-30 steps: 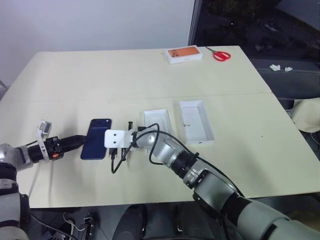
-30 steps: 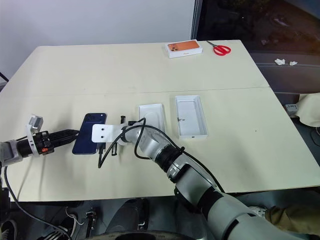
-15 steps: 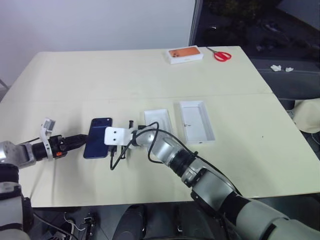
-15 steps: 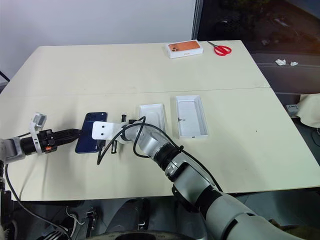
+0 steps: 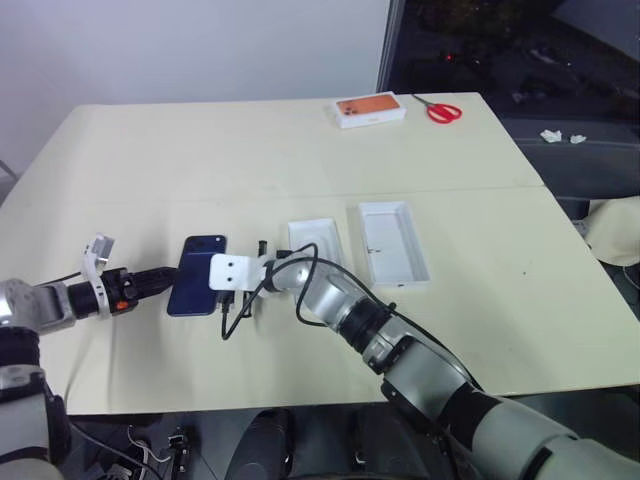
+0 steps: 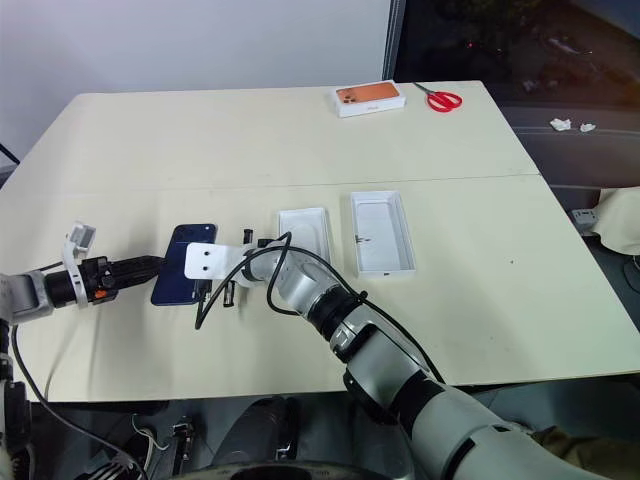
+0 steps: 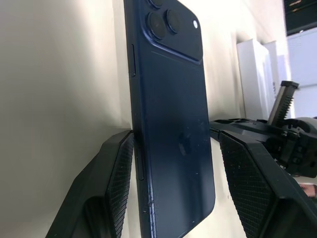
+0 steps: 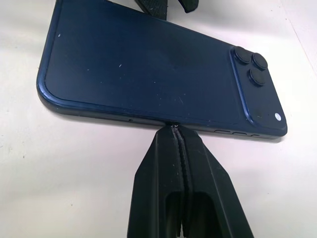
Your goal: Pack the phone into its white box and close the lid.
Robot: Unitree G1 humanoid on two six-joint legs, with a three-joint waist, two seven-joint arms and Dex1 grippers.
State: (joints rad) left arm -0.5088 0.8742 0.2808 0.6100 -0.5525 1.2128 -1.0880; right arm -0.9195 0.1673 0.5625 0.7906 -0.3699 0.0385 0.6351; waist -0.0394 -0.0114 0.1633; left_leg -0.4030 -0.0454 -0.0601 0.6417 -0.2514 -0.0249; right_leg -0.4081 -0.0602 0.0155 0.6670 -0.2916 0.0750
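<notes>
The dark blue phone (image 5: pixel 200 268) lies flat on the cream table (image 5: pixel 300 160), back up, camera cluster at its far end. My left gripper (image 7: pixel 176 139) reaches in from the left, open, a finger (image 7: pixel 116 168) on either side of the phone's near part, one touching its edge. My right gripper (image 8: pixel 174 130) is shut, its tip against the phone's right long edge (image 8: pixel 148 119). Two shallow white trays lie open side up to the right: one (image 5: pixel 318 238) partly behind my right arm, the other (image 5: pixel 393 243) beside it. Which is the white box and which the lid I cannot tell.
A white box with an orange picture (image 5: pixel 369 109) and red scissors (image 5: pixel 443 110) lie at the table's far right edge. A seam (image 5: pixel 450 188) crosses the table. A black cable (image 5: pixel 300 262) loops over my right wrist.
My left wrist has turned a little at the phone's left edge. The phone has shifted slightly to the right and away; the right gripper and both trays keep their places.
</notes>
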